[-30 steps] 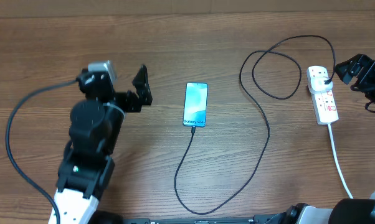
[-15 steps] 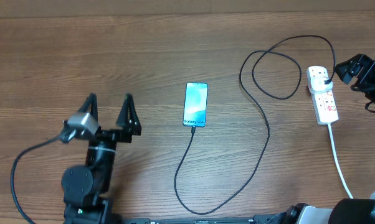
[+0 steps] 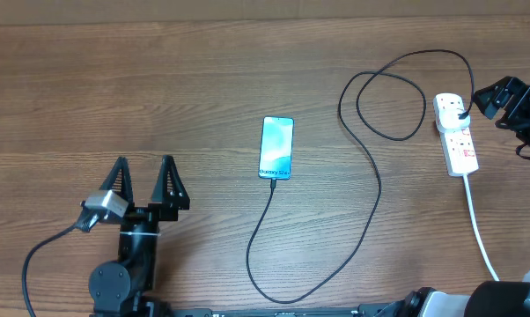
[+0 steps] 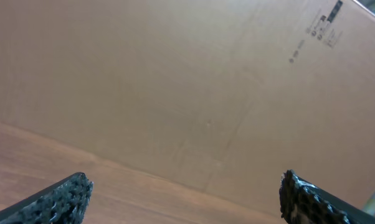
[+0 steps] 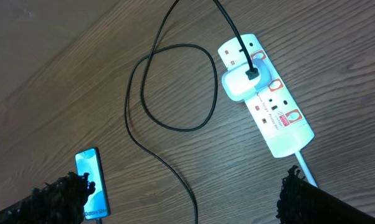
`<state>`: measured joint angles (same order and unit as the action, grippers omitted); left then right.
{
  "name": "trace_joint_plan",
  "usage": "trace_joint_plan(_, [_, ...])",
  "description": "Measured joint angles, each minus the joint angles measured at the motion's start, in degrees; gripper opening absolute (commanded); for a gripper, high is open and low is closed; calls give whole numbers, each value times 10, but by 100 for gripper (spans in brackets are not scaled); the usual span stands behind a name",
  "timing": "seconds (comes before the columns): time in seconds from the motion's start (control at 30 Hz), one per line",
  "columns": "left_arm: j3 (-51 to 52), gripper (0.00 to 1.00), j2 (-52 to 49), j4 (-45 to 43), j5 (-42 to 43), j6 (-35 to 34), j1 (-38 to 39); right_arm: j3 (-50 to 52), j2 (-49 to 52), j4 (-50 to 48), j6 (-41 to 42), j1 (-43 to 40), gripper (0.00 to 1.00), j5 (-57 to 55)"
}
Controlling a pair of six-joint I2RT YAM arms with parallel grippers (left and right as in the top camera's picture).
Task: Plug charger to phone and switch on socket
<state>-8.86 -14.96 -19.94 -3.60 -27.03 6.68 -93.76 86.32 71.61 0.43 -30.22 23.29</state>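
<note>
Light soft and even from above; table (image 3: pixel 203 79) uniformly bright, shadows faint. Screen of phone (image 3: pixel 276 147) glows. Left wrist view hazy, low contrast; left fingers (image 4: pixel 58 200) blurred at bottom edge. Right wrist view crisp centrally, right fingers (image 5: pixel 58 196) out of focus.

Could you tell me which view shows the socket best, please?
Right wrist: the socket is close and whole, red switch marks and charger plug visible. Overhead shows it small at the right edge; left wrist misses it.

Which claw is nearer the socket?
Right. The right claw hangs just right of the socket, close to its plugged end. The left claw is far off on the other side, left of the phone. Both are open.
</note>
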Motion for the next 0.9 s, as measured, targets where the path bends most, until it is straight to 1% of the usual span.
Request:
trace_joint_plan(0.2, [66,100,69,-3,0,-32,-17,0,0,0,0,0,100,0])
trace_joint_plan(0.4, [83,100,108,54,-1,-50,-19,0,0,0,0,0,100,0])
trace_joint_plan(0.57, [83,100,120,103,-10,-57,-19,0,0,0,0,0,100,0])
trace_joint_plan(0.9, [83,100,141,227,-58,-57,-19,0,0,0,0,0,100,0])
